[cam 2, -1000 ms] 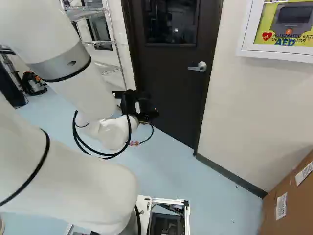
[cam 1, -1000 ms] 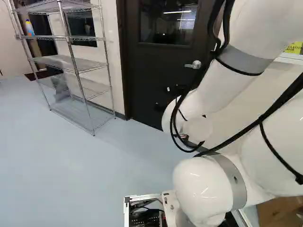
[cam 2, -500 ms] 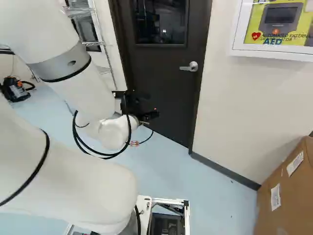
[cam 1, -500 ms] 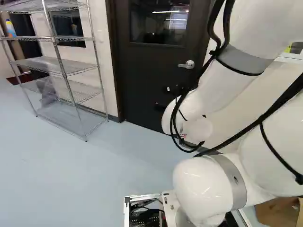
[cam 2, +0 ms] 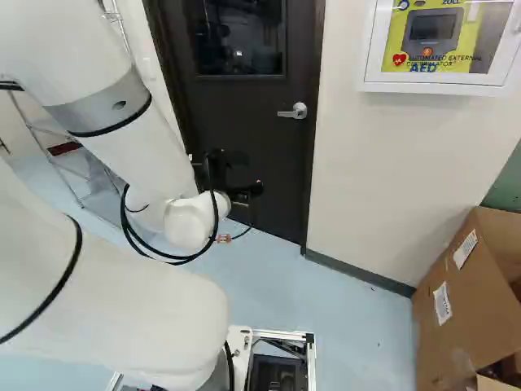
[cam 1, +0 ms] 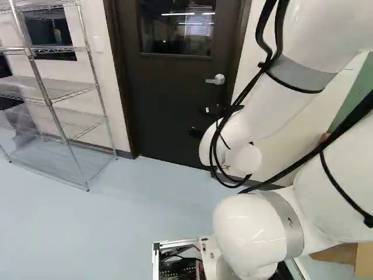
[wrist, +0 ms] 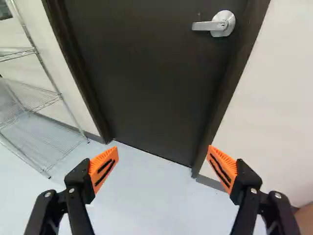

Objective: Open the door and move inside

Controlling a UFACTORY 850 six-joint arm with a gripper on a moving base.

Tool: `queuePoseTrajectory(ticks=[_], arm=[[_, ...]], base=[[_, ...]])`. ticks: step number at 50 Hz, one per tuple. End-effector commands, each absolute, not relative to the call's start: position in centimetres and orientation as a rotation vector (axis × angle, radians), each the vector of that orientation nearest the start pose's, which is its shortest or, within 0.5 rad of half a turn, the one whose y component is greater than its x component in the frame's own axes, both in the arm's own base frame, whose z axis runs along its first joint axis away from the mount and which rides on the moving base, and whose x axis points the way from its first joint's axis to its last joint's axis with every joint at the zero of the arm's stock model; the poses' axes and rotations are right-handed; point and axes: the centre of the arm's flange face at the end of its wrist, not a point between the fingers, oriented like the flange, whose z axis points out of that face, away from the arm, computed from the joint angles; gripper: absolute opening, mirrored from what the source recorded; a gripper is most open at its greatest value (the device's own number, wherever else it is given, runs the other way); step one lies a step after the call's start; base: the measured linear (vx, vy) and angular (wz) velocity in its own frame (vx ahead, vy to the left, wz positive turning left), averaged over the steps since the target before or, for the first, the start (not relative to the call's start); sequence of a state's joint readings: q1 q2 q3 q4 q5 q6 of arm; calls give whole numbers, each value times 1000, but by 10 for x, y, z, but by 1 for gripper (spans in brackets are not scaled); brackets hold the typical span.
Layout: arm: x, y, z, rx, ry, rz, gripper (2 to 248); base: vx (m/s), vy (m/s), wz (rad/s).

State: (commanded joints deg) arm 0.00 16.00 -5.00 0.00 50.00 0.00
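Our jaws (cam 2: 244, 193) spread wide on nothing, short of the shut dark door (cam 2: 248, 147), its lever handle (cam 2: 293, 112) ahead.

The bent white arm (cam 1: 265, 111) reaches ahead, its orange-padded fingers (wrist: 103, 169) spread wide apart.

Top of door (wrist: 142, 78) beyond every view's edge

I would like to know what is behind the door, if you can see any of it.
Very little: the window shows only dim shapes and bright strips, which may be reflections. The door is closed and hides the rest.
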Motion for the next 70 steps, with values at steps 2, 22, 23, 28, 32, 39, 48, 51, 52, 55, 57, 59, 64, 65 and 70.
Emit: queuePoseTrajectory(ticks=[2, 22, 23, 28, 32, 39, 48, 51, 52, 55, 57, 59, 64, 65, 70], arm=[[270, 0, 366, -2558, 0, -1824, 247], [270, 0, 366, -2558, 0, -1824, 247], [270, 0, 366, -2558, 0, -1824, 247], [270, 0, 366, -2558, 0, -1824, 247], [270, 0, 366, -2558, 0, -1824, 247], [270, 0, 366, -2558, 0, -1824, 247], [270, 0, 366, -2558, 0, -1824, 247], [270, 0, 366, -2558, 0, -1824, 247], [270, 0, 366, -2558, 0, -1824, 247], [270, 0, 366, -2558, 0, -1824, 247], [270, 0, 366, -2558, 0, -1824, 247], [270, 0, 366, -2558, 0, -1824, 247], [270, 0, 366, -2558, 0, -1824, 247], [270, 0, 366, -2558, 0, -1824, 247], [270, 0, 366, -2558, 0, -1824, 247]], base=[[75, 60, -326], [84, 77, -353], [107, 112, -407], [99, 103, -354], [95, 116, -371], [104, 122, -373], [105, 122, -363], [111, 133, -379], [125, 155, -399], [110, 135, -341], [109, 148, -334], [102, 149, -325], [99, 158, -343], [87, 162, -290], [97, 167, -312]])
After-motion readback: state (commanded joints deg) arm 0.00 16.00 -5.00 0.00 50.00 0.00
